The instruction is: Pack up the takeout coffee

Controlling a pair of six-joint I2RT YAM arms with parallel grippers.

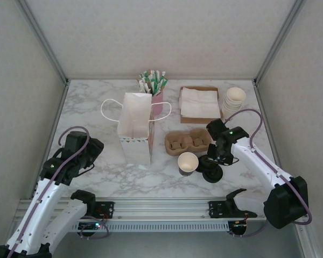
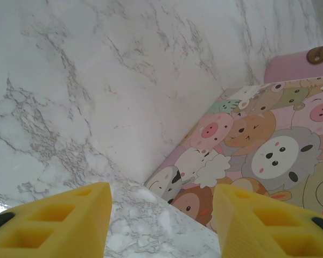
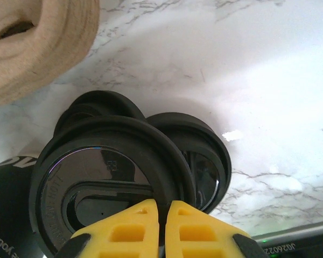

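Observation:
A paper cup point(image 1: 187, 163) with a dark sleeve stands open-topped in front of the cardboard cup carrier point(image 1: 188, 142). Just right of the cup lie black lids point(image 1: 213, 173). My right gripper point(image 1: 214, 157) is over them, and in the right wrist view it point(image 3: 162, 207) is shut on the rim of the top black lid point(image 3: 107, 185), which is tilted above two other lids point(image 3: 202, 156). The white paper bag point(image 1: 135, 128) stands upright at the centre. My left gripper point(image 1: 93, 151) is open to the bag's left; its wrist view shows the bag's cartoon-animal side point(image 2: 258, 156) between open fingers point(image 2: 70, 220).
At the back stand a pink holder of stir sticks point(image 1: 154, 86), a box of napkins point(image 1: 198, 104) and a stack of paper cups point(image 1: 234, 101). The carrier's edge point(image 3: 32, 43) is close above the lids. Aluminium frame posts and walls bound the table.

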